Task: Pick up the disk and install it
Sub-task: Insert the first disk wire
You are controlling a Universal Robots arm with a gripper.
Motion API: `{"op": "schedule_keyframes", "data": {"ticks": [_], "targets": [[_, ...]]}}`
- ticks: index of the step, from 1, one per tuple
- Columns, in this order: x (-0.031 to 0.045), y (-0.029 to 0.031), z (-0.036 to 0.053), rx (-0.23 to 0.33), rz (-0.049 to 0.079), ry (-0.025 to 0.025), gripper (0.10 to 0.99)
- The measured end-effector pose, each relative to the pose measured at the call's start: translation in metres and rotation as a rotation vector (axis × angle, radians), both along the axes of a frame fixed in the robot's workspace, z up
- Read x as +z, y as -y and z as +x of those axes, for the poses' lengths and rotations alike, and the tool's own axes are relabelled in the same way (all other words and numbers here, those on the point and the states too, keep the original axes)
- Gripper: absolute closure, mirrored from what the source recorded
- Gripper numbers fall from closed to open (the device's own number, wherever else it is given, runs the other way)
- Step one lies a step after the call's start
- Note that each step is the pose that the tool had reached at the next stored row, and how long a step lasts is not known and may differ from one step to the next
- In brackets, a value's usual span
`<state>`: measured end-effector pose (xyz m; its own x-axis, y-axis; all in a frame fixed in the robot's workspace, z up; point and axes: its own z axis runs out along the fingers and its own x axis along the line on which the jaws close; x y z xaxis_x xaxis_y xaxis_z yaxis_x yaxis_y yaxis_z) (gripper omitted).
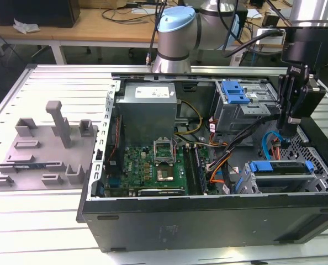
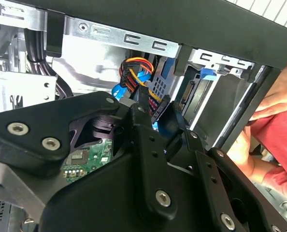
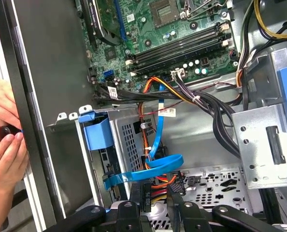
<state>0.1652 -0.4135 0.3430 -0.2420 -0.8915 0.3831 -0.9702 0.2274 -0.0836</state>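
Observation:
The disk (image 1: 280, 167) lies edge-on in the grey drive cage at the case's front corner, on the exterior view's right, with its blue carrier bracket showing. A blue bracket tab (image 3: 96, 131) shows at that cage in the first wrist view. My gripper (image 1: 284, 131) hangs just above and behind that cage, inside the open computer case (image 1: 208, 221). In both wrist views its black fingers (image 3: 129, 212) close on a black cable connector (image 3: 147, 194) with red, yellow and orange wires and a blue flat cable (image 3: 153, 166) beside it. The same connector (image 2: 155, 112) sits at my gripper (image 2: 165, 130).
A second grey cage with a blue latch (image 1: 234, 91) stands behind the gripper. Cable bundles (image 3: 201, 104) cross between motherboard (image 1: 153, 165) and cages. A person's hands (image 3: 3, 145) rest outside the case wall. A grey fixture plate (image 1: 42, 149) lies on the table at the exterior view's left.

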Motion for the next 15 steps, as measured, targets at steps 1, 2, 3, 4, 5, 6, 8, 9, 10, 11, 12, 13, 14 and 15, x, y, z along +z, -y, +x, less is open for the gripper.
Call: {"op": "schedule_keyframes", "data": {"ticks": [1,2,3,4,5,6,8,9,10,11,12,13,14,15], "targets": [[0.0000,0.0000,0.0000,0.000,0.000,-0.0010,0.737],[0.0000,-0.0001,0.0001,0.000,0.000,-0.0033,0.737],[-0.0001,-0.0001,0.0000,0.000,0.000,-0.0055,0.737],[-0.0001,0.0000,0.0000,0.000,0.000,-0.0095,0.737],[-0.0002,0.0000,0.0001,0.000,0.000,-0.0100,0.737],[-0.0002,0.0000,0.0001,0.000,0.000,-0.0100,0.737],[-0.0004,0.0000,0.0001,0.000,0.000,-0.0100,0.737],[-0.0004,0.0000,0.0001,0.000,0.000,-0.0100,0.737],[-0.0006,0.0000,0.0001,0.000,0.000,-0.0098,0.737],[-0.0007,0.0000,0.0001,0.000,0.000,-0.0095,0.737],[-0.0009,-0.0001,0.0001,0.000,0.000,-0.0089,0.737],[-0.0012,0.0000,0.0001,0.000,0.000,-0.0081,0.749],[-0.0016,0.0000,0.0001,0.000,0.000,-0.0071,0.820],[-0.0019,0.0000,0.0001,0.000,0.000,-0.0066,0.882]]}}
